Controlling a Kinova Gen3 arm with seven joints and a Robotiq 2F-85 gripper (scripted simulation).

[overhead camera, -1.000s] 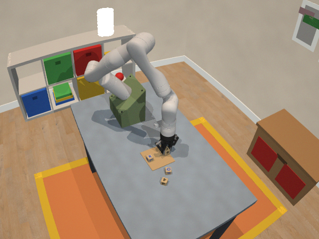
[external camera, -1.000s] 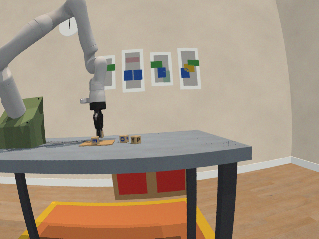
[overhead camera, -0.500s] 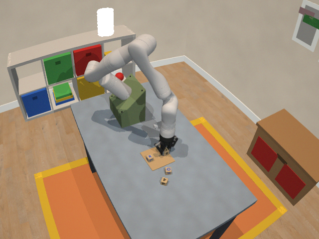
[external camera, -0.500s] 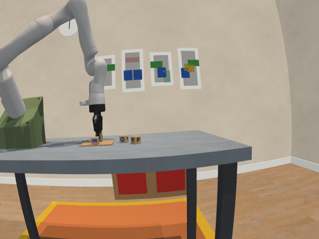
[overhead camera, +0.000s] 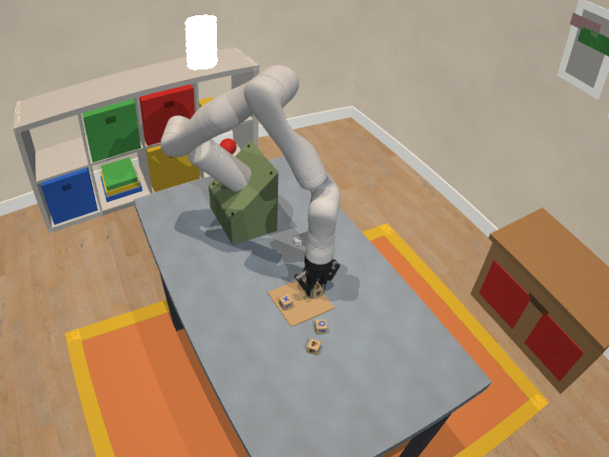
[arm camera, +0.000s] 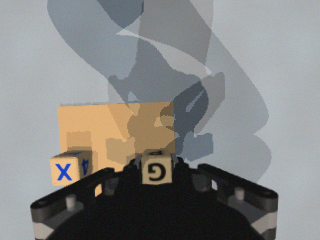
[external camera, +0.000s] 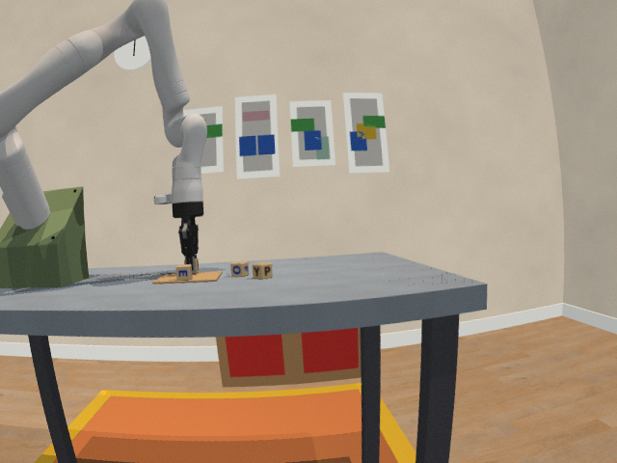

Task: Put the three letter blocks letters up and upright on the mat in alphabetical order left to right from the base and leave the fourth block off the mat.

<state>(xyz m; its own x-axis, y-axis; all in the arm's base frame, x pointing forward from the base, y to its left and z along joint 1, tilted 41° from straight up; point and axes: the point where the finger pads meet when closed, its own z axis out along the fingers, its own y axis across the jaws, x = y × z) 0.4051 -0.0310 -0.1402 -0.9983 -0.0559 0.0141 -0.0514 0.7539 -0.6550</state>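
My gripper (overhead camera: pixel 314 288) is shut on the G block (arm camera: pixel 157 167) and holds it low at the near corner of the tan mat (overhead camera: pixel 300 305), at or just above its surface; it also shows in the exterior view (external camera: pixel 190 261). The X block (overhead camera: pixel 285 301) lies on the mat, with a blue X on top; the wrist view shows it too (arm camera: pixel 65 171). The O block (overhead camera: pixel 321 325) lies on the table just off the mat's far edge. A fourth block (overhead camera: pixel 313 346) with dark marks lies farther out on the table.
The green robot base (overhead camera: pixel 244 198) stands at the table's back. The table edge runs along the right and far sides. A shelf with coloured bins (overhead camera: pixel 112 142) and a brown cabinet (overhead camera: pixel 545 295) stand on the floor.
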